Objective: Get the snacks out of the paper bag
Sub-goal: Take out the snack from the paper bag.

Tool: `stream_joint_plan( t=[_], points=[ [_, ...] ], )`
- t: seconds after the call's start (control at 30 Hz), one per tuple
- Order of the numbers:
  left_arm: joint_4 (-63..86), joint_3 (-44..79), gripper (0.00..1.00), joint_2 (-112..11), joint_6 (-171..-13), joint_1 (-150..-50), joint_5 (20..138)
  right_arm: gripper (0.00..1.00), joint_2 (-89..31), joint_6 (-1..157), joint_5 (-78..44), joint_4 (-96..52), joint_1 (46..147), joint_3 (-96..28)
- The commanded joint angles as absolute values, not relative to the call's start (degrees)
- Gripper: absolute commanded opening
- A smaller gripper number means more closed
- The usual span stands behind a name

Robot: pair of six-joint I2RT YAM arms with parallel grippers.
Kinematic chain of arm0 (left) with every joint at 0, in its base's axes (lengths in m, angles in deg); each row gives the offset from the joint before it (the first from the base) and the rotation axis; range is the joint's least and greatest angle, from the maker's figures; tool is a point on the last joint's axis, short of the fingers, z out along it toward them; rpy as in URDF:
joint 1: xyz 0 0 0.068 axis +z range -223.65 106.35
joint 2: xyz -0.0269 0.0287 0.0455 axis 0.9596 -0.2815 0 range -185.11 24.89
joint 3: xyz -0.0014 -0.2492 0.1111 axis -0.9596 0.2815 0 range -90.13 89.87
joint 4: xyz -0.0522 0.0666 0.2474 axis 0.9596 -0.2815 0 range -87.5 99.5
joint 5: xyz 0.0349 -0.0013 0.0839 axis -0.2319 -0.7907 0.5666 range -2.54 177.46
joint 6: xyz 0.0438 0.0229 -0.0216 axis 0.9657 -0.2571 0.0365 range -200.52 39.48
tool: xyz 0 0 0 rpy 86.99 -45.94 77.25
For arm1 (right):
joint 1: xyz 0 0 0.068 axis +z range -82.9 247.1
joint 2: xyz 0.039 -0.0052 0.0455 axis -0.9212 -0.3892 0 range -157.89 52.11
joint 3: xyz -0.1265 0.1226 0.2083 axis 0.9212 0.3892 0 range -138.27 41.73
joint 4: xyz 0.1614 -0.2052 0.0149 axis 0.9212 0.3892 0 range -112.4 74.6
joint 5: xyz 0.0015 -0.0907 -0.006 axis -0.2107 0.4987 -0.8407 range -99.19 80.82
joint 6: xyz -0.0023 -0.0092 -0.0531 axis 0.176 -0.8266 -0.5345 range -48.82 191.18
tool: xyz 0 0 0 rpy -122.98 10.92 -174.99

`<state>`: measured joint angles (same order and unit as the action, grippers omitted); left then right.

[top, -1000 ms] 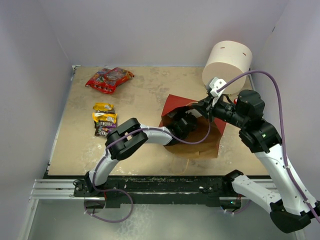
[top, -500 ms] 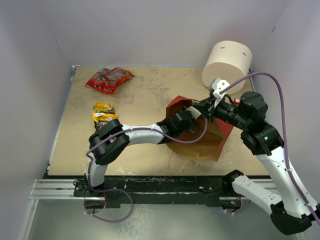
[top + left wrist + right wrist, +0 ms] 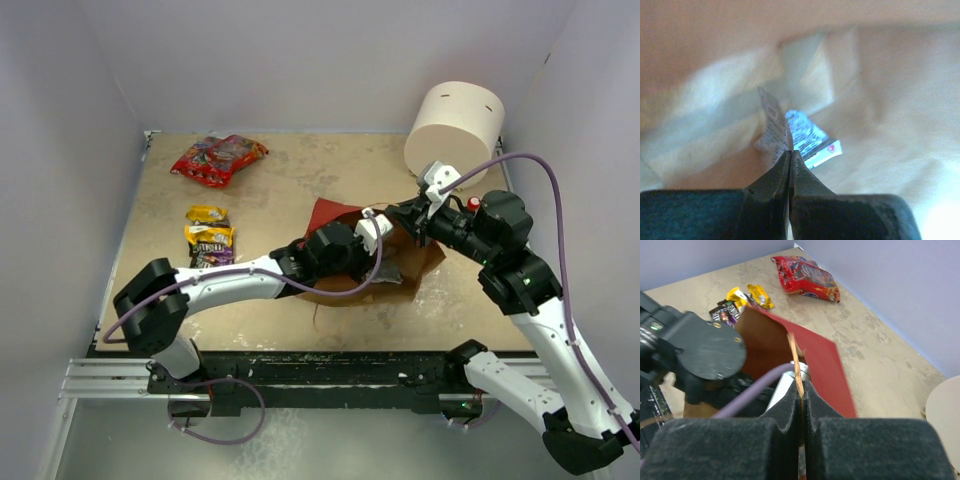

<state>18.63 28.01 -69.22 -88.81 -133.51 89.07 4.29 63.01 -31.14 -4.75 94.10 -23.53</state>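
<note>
Only blurred print on silver packet (image 3: 806,133)

Robot lab test cell: plain lilac walls (image 3: 300,60), tan board table (image 3: 280,190), aluminium mounting rail (image 3: 110,380).

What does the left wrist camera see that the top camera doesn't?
Only the left wrist view looks from close up inside the paper bag: the left claw is pinching a silvery packet, with tan paper all around. Only the top view shows the red snack bag, the yellow wrappers, the white cylinder and the right claw at the bag's edge. Both views show the paper bag itself.
</note>
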Motion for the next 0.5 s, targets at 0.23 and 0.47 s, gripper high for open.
stream_joint_plan(
  t=[0.23, 0.47],
  points=[
    [16.5, 28.7, 0.0, -56.7, -95.0, -134.6, 71.2, 0.0, 4.8, 63.1, -28.4, -8.6, 94.2, -22.0],
    [13.2, 23.2, 0.0, -52.9, -93.6, -134.8, 70.7, 0.0, 5.7, 59.9, -24.5, -5.1, 94.2, -24.3]
  ],
)
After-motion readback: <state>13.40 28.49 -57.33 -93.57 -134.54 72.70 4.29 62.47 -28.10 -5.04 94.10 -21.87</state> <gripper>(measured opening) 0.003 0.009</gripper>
